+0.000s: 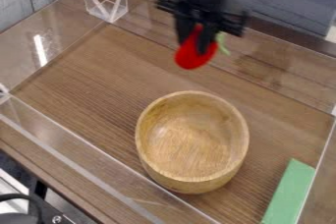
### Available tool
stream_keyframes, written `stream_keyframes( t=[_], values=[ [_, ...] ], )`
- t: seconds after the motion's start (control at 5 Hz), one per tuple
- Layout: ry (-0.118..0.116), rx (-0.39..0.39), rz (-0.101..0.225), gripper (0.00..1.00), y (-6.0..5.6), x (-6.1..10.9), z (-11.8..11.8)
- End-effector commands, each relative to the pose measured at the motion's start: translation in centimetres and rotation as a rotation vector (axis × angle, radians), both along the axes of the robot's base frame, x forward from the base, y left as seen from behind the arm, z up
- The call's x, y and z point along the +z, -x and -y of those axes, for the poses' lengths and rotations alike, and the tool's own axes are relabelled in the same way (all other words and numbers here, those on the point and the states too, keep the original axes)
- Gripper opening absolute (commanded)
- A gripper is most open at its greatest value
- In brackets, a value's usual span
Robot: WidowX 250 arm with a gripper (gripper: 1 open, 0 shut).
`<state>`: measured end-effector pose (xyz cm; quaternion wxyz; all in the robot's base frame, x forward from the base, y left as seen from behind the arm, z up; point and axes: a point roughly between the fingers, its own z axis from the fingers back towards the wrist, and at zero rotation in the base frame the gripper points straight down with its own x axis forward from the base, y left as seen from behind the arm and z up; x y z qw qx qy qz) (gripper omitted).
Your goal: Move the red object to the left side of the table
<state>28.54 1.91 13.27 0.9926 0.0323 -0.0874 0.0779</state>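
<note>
One black robot arm is seen reaching down from the top edge of the view, its dark pincer [199, 33] pointed almost straight down at the brown wood-grain counter [105, 81]. The pincer is clamped on the small bright red strawberry-shaped toy [196, 51], which is held off the counter surface, with a bit of its green top visible at the right side of the fingers. The toy is blurred, so finer detail of the grip cannot be made out. It hangs above the far middle part of the counter, beyond the round light wooden bowl [194, 140], which sits upright on the counter nearer the camera and is well apart from the toy. A flat light green block [292, 195] lies at the near right corner, beside the bowl but not touching it. Low clear acrylic walls [53, 140] are set along the counter's edges, and a small clear folded stand [105, 4] is placed at the far left corner.
</note>
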Motion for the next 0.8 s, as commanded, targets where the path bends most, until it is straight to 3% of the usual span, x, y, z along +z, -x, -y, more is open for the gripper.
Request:
stream_keyframes(
  t=[0.0,0.2,0.6],
  values=[
    [-0.028,0.033,0.034,0.0,-0.5,1.1,-3.8],
    [-0.044,0.07,0.023,0.0,-1.1,0.5,-6.5],
    [-0.058,-0.006,0.006,0.0,-1.2,-1.8,-8.3]
  ],
)
